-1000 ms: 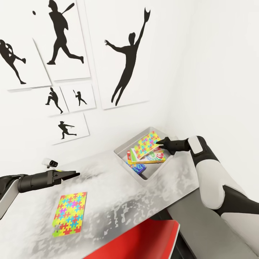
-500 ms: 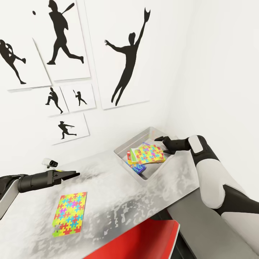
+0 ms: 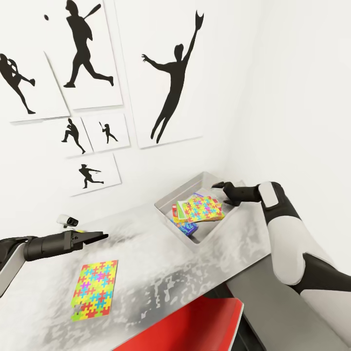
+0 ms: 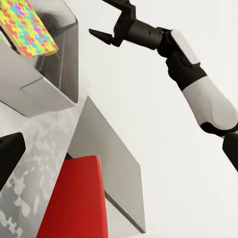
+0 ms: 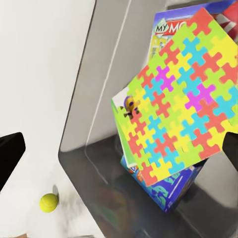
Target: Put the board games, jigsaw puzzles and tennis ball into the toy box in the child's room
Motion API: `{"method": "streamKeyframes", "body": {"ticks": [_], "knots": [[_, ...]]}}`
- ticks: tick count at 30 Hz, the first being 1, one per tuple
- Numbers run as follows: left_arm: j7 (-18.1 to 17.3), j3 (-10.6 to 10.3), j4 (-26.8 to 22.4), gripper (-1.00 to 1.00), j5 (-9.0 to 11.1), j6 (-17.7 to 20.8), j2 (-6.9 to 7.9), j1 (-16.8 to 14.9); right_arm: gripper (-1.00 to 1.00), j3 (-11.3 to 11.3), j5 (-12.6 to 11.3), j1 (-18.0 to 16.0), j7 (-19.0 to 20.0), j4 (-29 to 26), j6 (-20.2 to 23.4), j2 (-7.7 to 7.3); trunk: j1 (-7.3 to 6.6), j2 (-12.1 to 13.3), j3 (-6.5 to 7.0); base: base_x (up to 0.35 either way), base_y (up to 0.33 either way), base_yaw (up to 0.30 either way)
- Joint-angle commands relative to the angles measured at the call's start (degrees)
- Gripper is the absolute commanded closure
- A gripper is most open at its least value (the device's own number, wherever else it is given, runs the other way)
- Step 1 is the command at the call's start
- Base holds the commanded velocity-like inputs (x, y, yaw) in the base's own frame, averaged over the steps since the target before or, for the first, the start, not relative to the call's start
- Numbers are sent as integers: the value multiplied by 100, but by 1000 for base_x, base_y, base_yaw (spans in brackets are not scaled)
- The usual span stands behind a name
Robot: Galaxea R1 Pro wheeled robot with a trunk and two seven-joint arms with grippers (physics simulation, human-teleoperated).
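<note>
So the right gripper (image 3: 218, 186) sits over the far right edge of the toy box (image 3: 168, 205), jaws spread and holding nothing, which the left wrist view backs up. Right under it, one jigsaw puzzle (image 3: 204, 207) lies on top of the stack of board games (image 3: 185, 226) inside the box; the right wrist view reads part of the Monopoly lettering poking out from under the puzzle. The same view has the tennis ball (image 5: 48, 202) sitting on the table (image 3: 161, 263) just outside the box wall.

Out at about 8 o'clock from the box, well apart, the second jigsaw puzzle (image 3: 95, 289) lies flat on the table. The left gripper (image 3: 97, 237) hovers near it, at roughly 12 o'clock from the puzzle; its fingers are spread wide open, and it's holding nothing.

My read: one puzzle is dropped off, so puzzle two and the ball are left. Next move probably calls for getting under that thin flat board, which looks fiddly to pinch.
</note>
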Motion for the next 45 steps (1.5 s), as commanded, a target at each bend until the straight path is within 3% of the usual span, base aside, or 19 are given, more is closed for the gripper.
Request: {"method": "streamKeyframes", "body": {"ticks": [1, 9, 26, 28, 33, 34, 38, 45], "knots": [[-4, 0, -1, -100, 15, 41, 2, -5, -100, -24, 61, -2, 52, -59, 26, 3, 3, -11, -12, -39, 0, 0], [-5, 2, -1, -100, 10, 44, 5, -5, -100, 2, 58, 15, 63, -529, 26, 11, 3, -11, 28, -209, 0, -25], [-5, 7, -1, -100, 7, 44, 9, -5, -100, 34, 66, 16, 64, -588, 26, 103, 3, -11, 182, -205, 0, -27], [-5, 7, -1, -100, 7, 44, 9, -5, -100, 127, 67, 16, 64, -588, 26, 114, 3, -11, 201, -16, 0, 26], [-5, 9, -1, -100, 7, 44, 11, -5, -100, 772, 61, 16, 89, -597, 26, 162, 3, -11, 248, -6, 0, 53], [-5, 11, -1, -100, 7, 44, 11, -5, -100, 965, 60, 16, 113, -612, 26, 198, 3, -11, 257, -2, 0, 73], [-5, 82, -1, -100, 7, 44, 11, -5, -100, 1303, 58, 16, 173, -803, 26, 378, 3, -11, 294, -1, 0, 103], [-5, 207, -1, -100, 7, 43, 13, -5, -100, 1436, 63, 16, 186, -1113, 26, 717, 3, -11, 358, 0, 0, 142]]}}
